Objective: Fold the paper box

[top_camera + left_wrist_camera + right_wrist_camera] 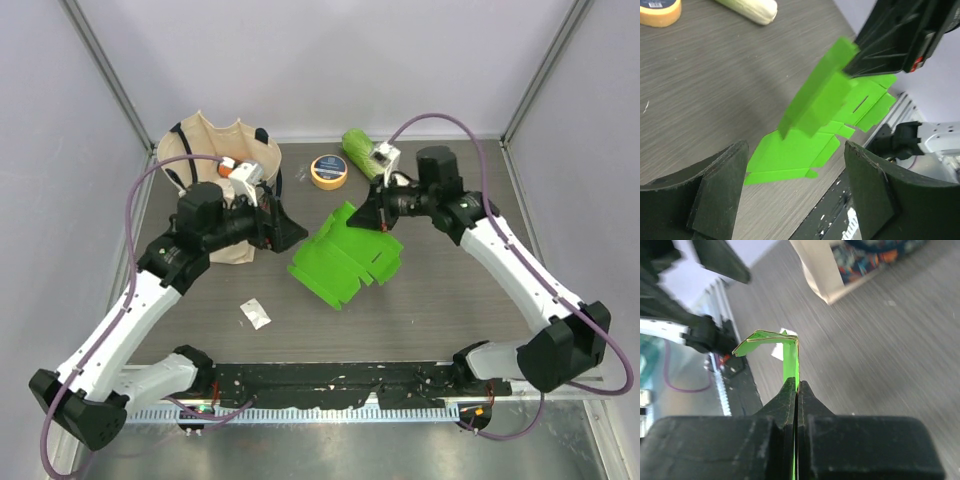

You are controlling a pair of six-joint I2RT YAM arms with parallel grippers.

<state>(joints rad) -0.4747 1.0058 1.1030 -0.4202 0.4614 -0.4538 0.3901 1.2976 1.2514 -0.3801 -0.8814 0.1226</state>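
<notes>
No legible text anywhere.
- Roll of tape (329, 184), far side of the table: dark round label (329, 168) in its middle, with pale print too small to read in the top view. In the left wrist view a strip of the same label shows at the frame's edge, white marks on it, blurred.
- Small white packet (255, 314) on the near side of the table: no print can be made out.
- No brands, numbers or signs can be read.
</notes>
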